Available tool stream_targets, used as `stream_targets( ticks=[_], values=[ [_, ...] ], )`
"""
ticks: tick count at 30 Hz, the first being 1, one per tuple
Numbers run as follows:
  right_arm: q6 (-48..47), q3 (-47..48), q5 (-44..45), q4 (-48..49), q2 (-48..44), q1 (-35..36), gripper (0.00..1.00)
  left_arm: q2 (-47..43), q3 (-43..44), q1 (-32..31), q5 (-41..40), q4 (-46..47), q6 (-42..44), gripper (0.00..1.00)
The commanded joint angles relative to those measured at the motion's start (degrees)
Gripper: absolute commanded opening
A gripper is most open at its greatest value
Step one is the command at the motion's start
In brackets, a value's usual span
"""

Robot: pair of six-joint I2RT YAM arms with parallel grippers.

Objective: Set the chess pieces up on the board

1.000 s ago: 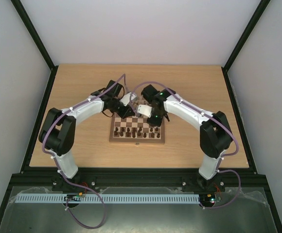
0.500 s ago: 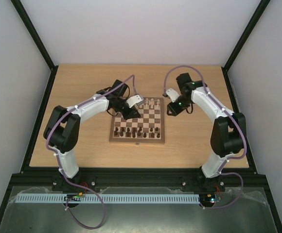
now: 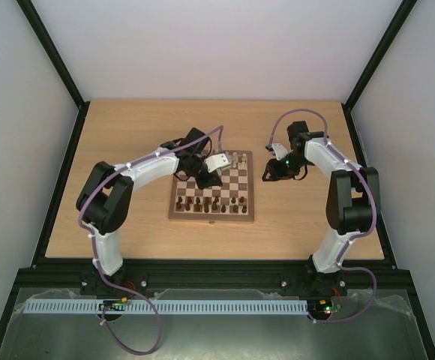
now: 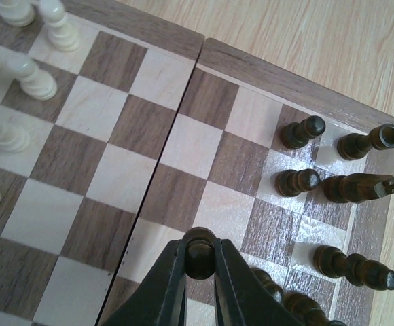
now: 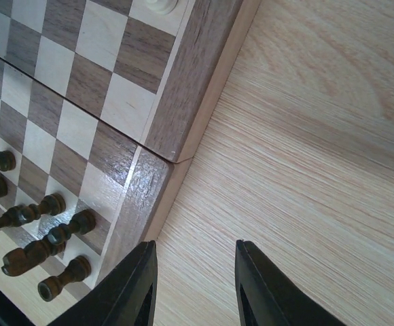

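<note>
Since half a second before, the right arm had swung further out to the side and the left arm had reached a little further across the board (image 3: 211, 217). The board lay on a pale wooden table (image 3: 127, 135), well in from every edge, with plain light walls (image 3: 217, 45) around it and black frame posts (image 3: 49, 51) running up at the corners. Dark chessmen (image 3: 206, 201) stood in the board's near rows, and a few pale chessmen (image 3: 236, 159) stood at its far edge. In the left wrist view more of the dark ones showed near one corner and the pale ones near the opposite side. The left gripper (image 4: 200, 252) was over the middle of the board, its fingers (image 4: 173, 285) pinched tight against the round head of one dark piece (image 4: 200, 243) close to the board's centre seam. Whether that piece stood on its square or hung just above it could not be told. The right gripper (image 5: 197, 265) was over bare table just beside the board's right border, its fingers (image 5: 255, 278) moderately parted with nothing between them.
</note>
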Motion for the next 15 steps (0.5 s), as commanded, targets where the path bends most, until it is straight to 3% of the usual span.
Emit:
stream_targets(
  ticks=[1,7,15],
  values=[
    [2.2,-1.1,-3.0,-0.2,0.6,0.1,0.32,1.0,2.3,-1.5,-0.1,-1.3,3.9,0.10],
    [3.0,-1.4,-3.8,0.3,0.5,0.1,0.32,2.1,3.1,-2.2,3.2,-4.1,7.3,0.10],
    [3.3,-1.4,-4.2,0.3,0.1,0.1,0.33,3.8,4.1,-4.4,2.1,-7.1,13.0,0.10]
  ],
)
